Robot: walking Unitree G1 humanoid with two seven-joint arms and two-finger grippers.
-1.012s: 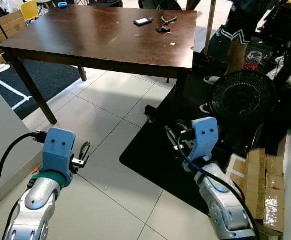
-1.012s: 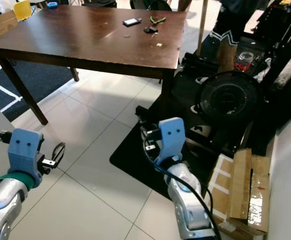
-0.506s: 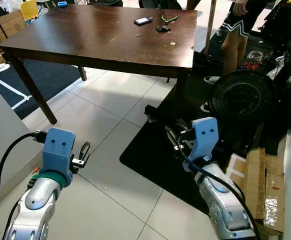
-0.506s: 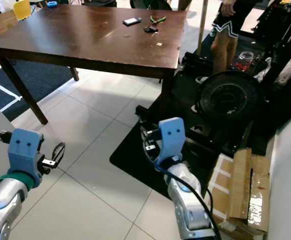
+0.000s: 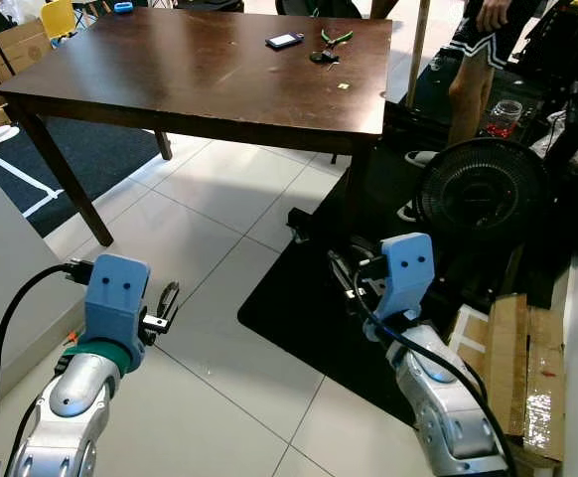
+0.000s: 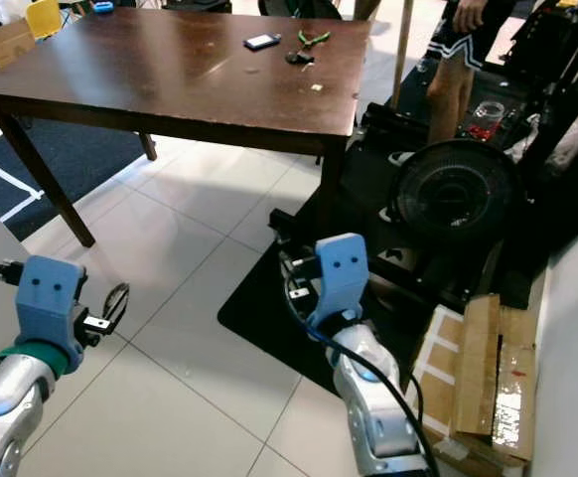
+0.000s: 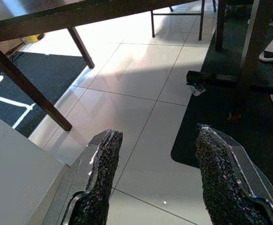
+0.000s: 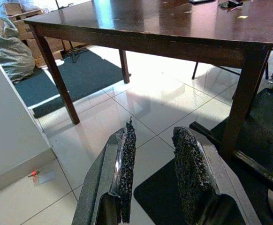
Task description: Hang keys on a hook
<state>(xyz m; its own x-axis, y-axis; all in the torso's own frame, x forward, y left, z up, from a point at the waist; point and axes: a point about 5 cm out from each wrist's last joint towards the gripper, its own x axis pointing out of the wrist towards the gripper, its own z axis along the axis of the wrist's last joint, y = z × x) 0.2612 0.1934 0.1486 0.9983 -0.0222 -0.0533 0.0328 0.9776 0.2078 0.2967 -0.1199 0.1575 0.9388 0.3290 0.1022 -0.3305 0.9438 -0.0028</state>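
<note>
— Where were the keys (image 5: 322,58)?
— On the far end of the surface (image 5: 170,75), well ahead of both tools, beside pliers (image 5: 335,39).
— The tools?
— Left tool (image 7: 157,180) apart, right tool (image 8: 153,164) slightly apart, both empty.
— Risk?
— Probably the fan (image 5: 482,194) snagging the approach.

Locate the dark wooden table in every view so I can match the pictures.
Left eye view: table fills the upper left.
Right eye view: table upper left.
Left wrist view: its underside edge and legs.
Right wrist view: tabletop ahead.
Shared landmark: the table's corner leg.
</note>
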